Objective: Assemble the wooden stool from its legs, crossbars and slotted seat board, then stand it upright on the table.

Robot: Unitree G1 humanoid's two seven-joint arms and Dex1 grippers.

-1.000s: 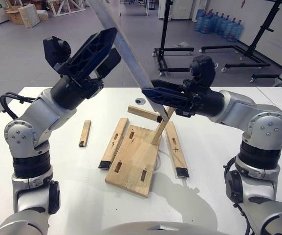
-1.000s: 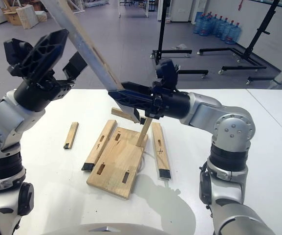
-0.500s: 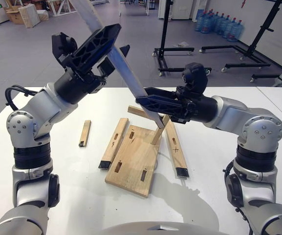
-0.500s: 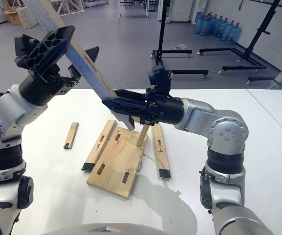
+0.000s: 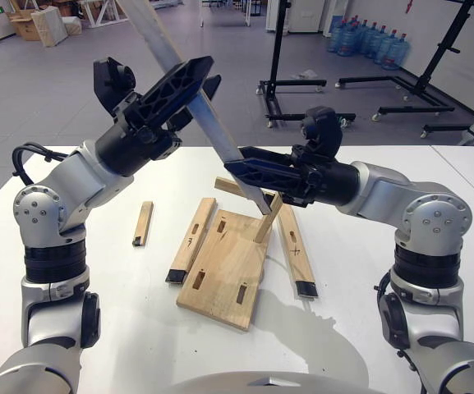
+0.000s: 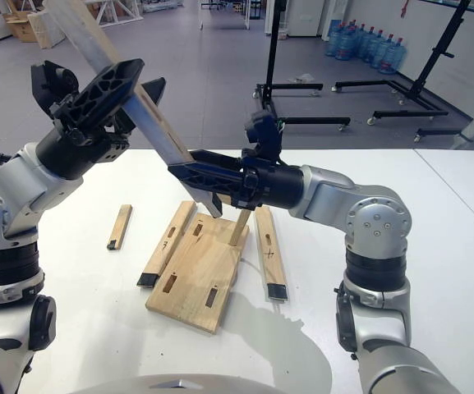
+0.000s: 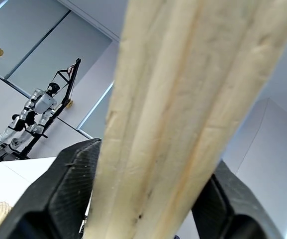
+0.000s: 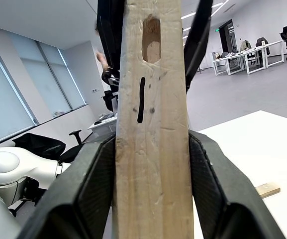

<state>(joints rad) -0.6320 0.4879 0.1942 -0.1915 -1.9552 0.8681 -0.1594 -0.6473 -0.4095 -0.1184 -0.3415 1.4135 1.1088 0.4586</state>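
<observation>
Pale, grainy unfinished wood leg (image 8: pixel 153 124); matt black plastic fingers (image 8: pixel 91 194); smooth white table (image 5: pixel 347 267).

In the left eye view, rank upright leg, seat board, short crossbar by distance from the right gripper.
1. Upright leg, directly under the right gripper gripping the long leg.
2. Seat board, lower down.
3. Short crossbar, far left.

On my shop's grey floor (image 5: pixel 23 82) stand black wheeled stands (image 5: pixel 280 49), with blue water jugs (image 5: pixel 376 45) grouped behind them toward the right and cardboard boxes (image 5: pixel 48 25) far off left.
</observation>
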